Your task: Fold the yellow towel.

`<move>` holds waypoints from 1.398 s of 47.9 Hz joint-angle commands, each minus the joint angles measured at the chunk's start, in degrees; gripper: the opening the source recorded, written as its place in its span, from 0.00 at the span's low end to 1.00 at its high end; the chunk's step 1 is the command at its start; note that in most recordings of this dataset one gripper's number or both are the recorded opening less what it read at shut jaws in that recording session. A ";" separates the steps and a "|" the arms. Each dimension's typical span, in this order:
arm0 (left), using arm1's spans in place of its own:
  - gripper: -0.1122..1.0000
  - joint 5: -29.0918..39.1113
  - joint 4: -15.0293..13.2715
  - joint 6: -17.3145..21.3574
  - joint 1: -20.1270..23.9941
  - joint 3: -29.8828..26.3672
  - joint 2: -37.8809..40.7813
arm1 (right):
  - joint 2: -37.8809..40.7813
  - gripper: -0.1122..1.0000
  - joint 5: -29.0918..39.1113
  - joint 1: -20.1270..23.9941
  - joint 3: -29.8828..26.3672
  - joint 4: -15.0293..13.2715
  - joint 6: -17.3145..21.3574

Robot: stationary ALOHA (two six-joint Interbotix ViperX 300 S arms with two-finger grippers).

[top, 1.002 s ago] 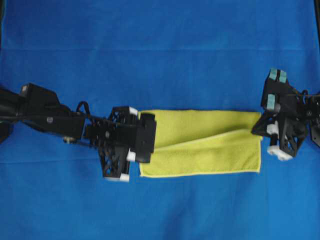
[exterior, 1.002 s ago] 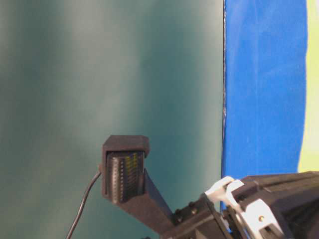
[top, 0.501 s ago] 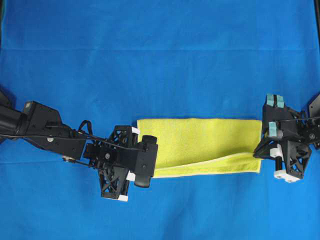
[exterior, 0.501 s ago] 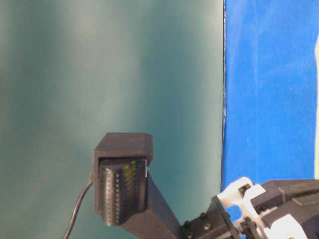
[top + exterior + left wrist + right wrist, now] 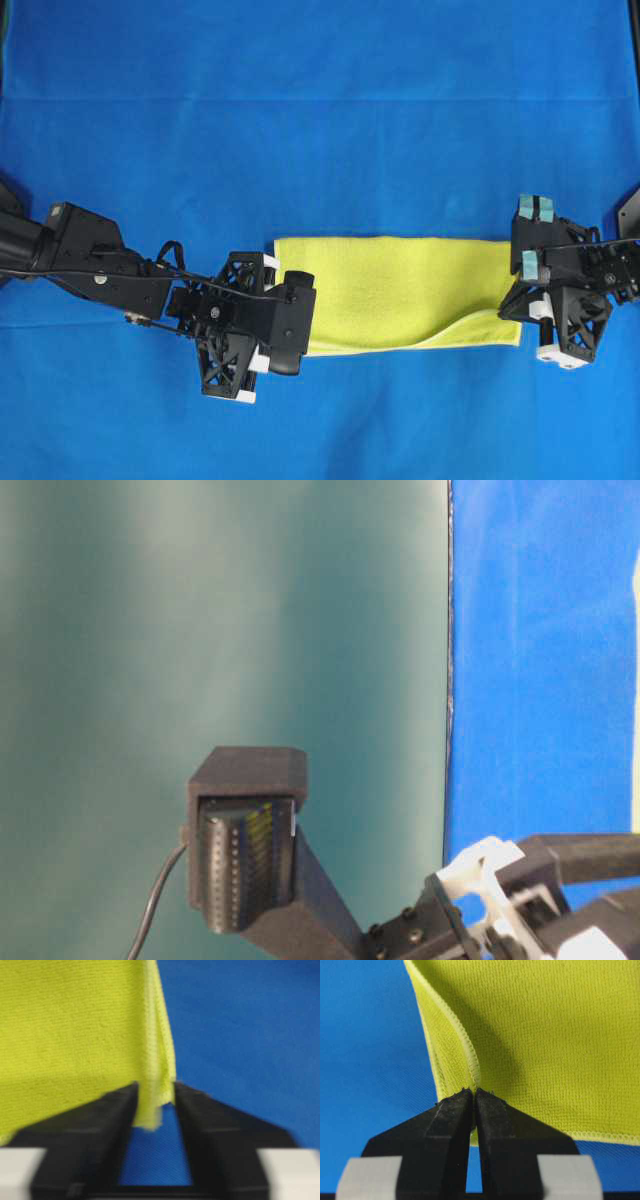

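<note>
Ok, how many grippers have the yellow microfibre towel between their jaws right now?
2. The left gripper has parted jaws around a hanging corner of the yellow microfibre towel at its left end; the right gripper pinches the hem at its right end.

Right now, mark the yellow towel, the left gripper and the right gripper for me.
yellow towel [image 5: 400,290], overhead view, flat middle of the folded cloth.
left gripper [image 5: 154,1110], left wrist view, midway between the parted fingertips.
right gripper [image 5: 473,1094], right wrist view, fingertips pinching the hem.
</note>
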 commanded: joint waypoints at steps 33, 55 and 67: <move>0.62 2.81 0.00 5.01 10.55 0.18 -5.89 | -7.03 0.61 11.07 -13.10 -1.32 -9.58 0.00; 0.62 -8.96 0.00 5.01 17.40 5.36 1.76 | 5.54 0.61 3.43 -20.13 1.05 -10.72 -0.18; 0.62 -7.82 0.00 4.92 17.40 5.36 3.08 | 6.33 0.60 2.90 -21.09 1.14 -11.25 -0.18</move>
